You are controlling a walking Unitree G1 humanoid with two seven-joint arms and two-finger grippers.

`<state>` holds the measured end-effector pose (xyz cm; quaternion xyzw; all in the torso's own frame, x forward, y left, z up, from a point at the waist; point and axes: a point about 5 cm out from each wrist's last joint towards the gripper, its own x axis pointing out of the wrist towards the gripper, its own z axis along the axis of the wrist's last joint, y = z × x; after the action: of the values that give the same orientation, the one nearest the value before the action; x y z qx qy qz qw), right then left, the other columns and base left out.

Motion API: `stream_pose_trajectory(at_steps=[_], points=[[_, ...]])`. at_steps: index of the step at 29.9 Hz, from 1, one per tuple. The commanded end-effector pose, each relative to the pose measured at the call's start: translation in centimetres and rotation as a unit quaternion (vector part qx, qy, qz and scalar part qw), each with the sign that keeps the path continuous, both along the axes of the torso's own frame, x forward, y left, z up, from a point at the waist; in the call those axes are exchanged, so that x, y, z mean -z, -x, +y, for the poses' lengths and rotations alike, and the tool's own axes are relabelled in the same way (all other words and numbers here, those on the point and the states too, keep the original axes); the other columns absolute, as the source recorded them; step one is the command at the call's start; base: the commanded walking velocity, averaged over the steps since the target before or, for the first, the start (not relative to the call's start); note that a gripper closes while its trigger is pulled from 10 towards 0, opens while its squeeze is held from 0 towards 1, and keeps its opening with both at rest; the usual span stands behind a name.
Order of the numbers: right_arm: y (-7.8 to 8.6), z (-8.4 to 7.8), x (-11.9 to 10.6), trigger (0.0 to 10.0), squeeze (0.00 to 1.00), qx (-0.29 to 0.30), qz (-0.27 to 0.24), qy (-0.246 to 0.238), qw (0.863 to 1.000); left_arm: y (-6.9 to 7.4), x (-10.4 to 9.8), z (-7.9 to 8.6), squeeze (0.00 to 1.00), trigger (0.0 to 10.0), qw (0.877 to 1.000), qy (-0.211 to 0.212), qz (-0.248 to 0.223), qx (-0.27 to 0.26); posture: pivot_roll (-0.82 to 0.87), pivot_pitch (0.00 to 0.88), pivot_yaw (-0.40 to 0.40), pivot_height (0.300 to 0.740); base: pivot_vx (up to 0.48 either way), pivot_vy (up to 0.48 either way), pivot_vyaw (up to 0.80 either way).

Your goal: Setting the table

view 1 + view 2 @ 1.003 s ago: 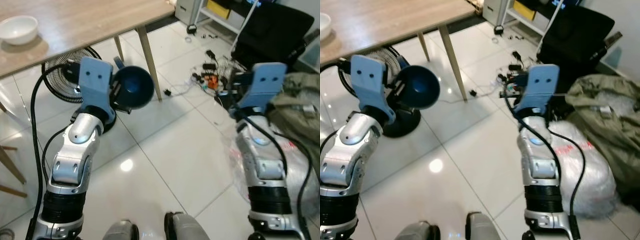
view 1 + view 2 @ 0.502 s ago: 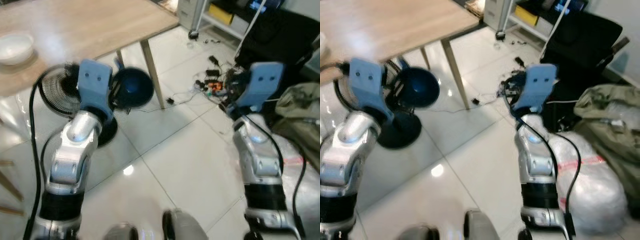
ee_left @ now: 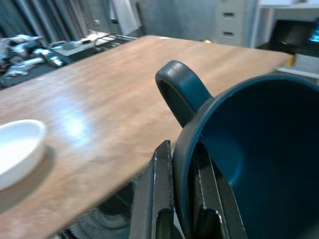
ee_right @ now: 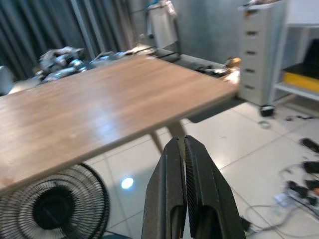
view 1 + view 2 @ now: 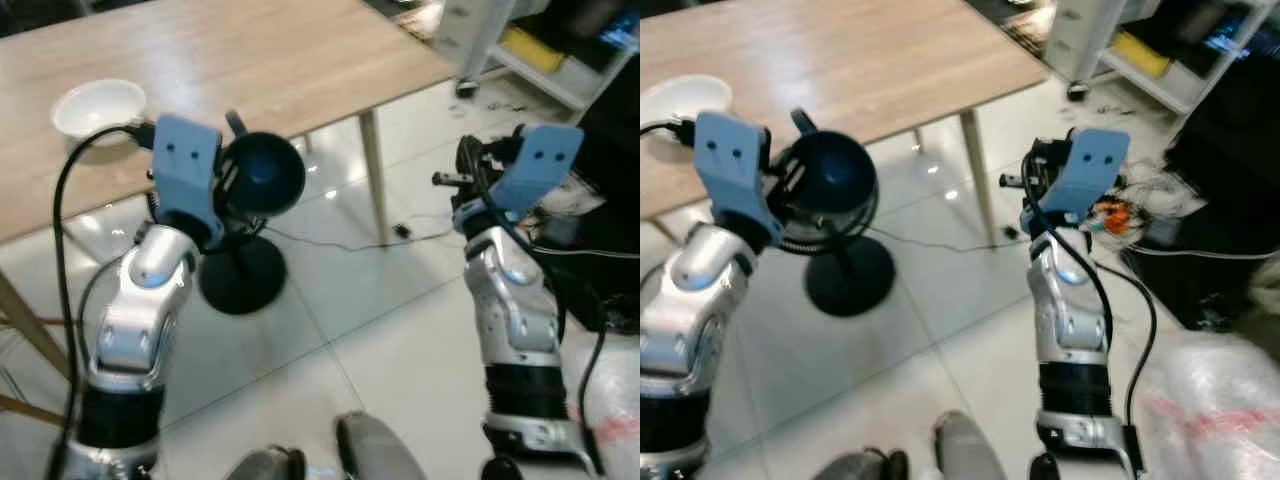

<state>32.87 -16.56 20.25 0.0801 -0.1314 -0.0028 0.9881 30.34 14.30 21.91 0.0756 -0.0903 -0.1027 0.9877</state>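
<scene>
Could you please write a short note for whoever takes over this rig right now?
Left claw: shut on the rim of the dark blue cup, held in the air at the wooden table edge.
Right claw: shut, holding nothing, raised beside the table.
Done: white bowl sits on the table.
Left: set the cup on the tabletop. Floor fan stands under the table edge.

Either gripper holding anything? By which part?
Left gripper pinches the dark blue mug by its rim beside the handle. Right gripper is shut, holding nothing.
</scene>
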Motion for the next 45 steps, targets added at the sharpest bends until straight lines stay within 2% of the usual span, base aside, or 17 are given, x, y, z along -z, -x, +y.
stream_pose_trajectory(at_steps=[1,6,7,11,18,24,26,29,30,34,35,38,39,41,43,44,45], points=[[0.0,0.5,0.0,10.0,0.00,-0.013,0.000,-0.015,1.000,0.2,0.0,0.5,0.00,10.0,1.000,-0.004,0.000,-0.008,-0.06,0.057,0.071,0.740,0.458,0.000,0.80],[0.1,0.7,0.0,10.0,0.00,-0.021,-0.001,-0.033,0.999,0.2,0.0,0.6,0.00,10.0,1.000,-0.005,0.000,-0.008,-0.06,0.061,0.072,0.740,0.458,0.000,0.78],[0.2,0.8,-0.1,10.0,0.00,-0.030,-0.007,-0.051,0.998,0.2,0.1,0.7,0.00,10.0,1.000,-0.005,0.001,-0.009,-0.06,0.062,0.073,0.740,0.458,0.000,0.00],[0.4,1.1,-0.3,10.0,0.00,-0.051,-0.014,-0.072,0.996,0.2,0.1,0.7,0.00,10.0,1.000,-0.006,0.001,-0.010,-0.06,0.065,0.076,0.740,0.458,0.000,0.00],[0.6,1.8,-0.4,10.0,0.00,-0.075,-0.017,-0.071,0.995,0.2,0.1,0.7,0.00,10.0,1.000,-0.008,0.002,-0.013,-0.05,0.067,0.077,0.740,0.458,0.000,0.00],[0.6,1.7,-0.3,10.0,0.00,-0.066,-0.016,-0.062,0.996,0.1,-0.2,0.7,0.00,10.0,1.000,-0.014,-0.003,-0.009,-0.05,0.068,0.079,0.740,0.459,0.000,0.00],[0.6,1.6,-0.3,10.0,0.00,-0.064,-0.016,-0.060,0.996,0.1,-0.5,0.7,0.00,10.0,1.000,-0.016,-0.010,-0.004,-0.05,0.068,0.079,0.740,0.458,0.000,0.00],[0.7,1.4,-0.3,10.0,0.00,-0.062,-0.015,-0.058,0.996,0.5,-3.0,0.9,0.00,10.0,0.996,-0.043,-0.070,0.019,-0.05,0.070,0.080,0.740,0.112,0.000,0.00],[0.7,1.4,-0.3,10.0,0.00,-0.062,-0.015,-0.058,0.996,0.5,-3.0,0.9,0.00,10.0,0.996,-0.043,-0.070,0.019,-0.05,0.070,0.080,0.740,0.000,0.000,0.00],[0.8,1.3,-0.2,10.0,0.00,-0.063,-0.013,-0.055,0.996,0.9,-4.5,1.7,0.00,10.0,0.992,-0.071,-0.107,-0.012,-0.05,0.073,0.082,0.740,0.000,0.000,0.00],[0.8,1.3,-0.1,10.0,0.00,-0.063,-0.012,-0.055,0.996,0.8,-4.8,2.4,0.00,10.0,0.991,-0.059,-0.108,-0.045,-0.04,0.074,0.080,0.740,0.000,0.000,0.00],[0.8,1.3,-0.1,10.0,0.00,-0.063,-0.012,-0.054,0.996,0.7,-5.0,2.9,0.00,10.0,0.991,-0.048,-0.107,-0.067,-0.04,0.074,0.080,0.740,0.000,0.000,0.00],[0.8,1.3,-0.1,10.0,0.00,-0.064,-0.012,-0.054,0.996,0.4,-5.1,3.7,0.00,10.0,0.991,-0.028,-0.092,-0.096,-0.04,0.074,0.077,0.740,0.000,0.000,0.00],[0.7,1.5,-0.1,10.0,0.00,-0.067,-0.012,-0.052,0.996,-0.1,-5.1,5.8,0.00,10.0,0.987,0.042,-0.049,-0.145,-0.04,0.075,0.071,0.740,0.000,0.000,0.00],[0.7,1.5,-0.1,10.0,0.00,-0.067,-0.012,-0.052,0.996,-0.1,-5.1,5.8,0.00,10.0,0.987,0.042,-0.049,-0.145,-0.04,0.075,0.071,0.740,0.000,0.000,0.00],[0.7,1.5,-0.1,10.0,0.00,-0.069,-0.012,-0.051,0.996,-0.3,-5.2,6.8,0.00,10.0,0.983,0.068,-0.040,-0.166,-0.03,0.074,0.069,0.740,0.000,0.000,0.00],[0.6,1.5,-0.1,10.0,0.00,-0.071,-0.013,-0.050,0.996,-0.6,-5.2,8.6,0.00,10.0,0.974,0.112,-0.023,-0.196,-0.03,0.074,0.065,0.740,0.000,0.000,0.00]])
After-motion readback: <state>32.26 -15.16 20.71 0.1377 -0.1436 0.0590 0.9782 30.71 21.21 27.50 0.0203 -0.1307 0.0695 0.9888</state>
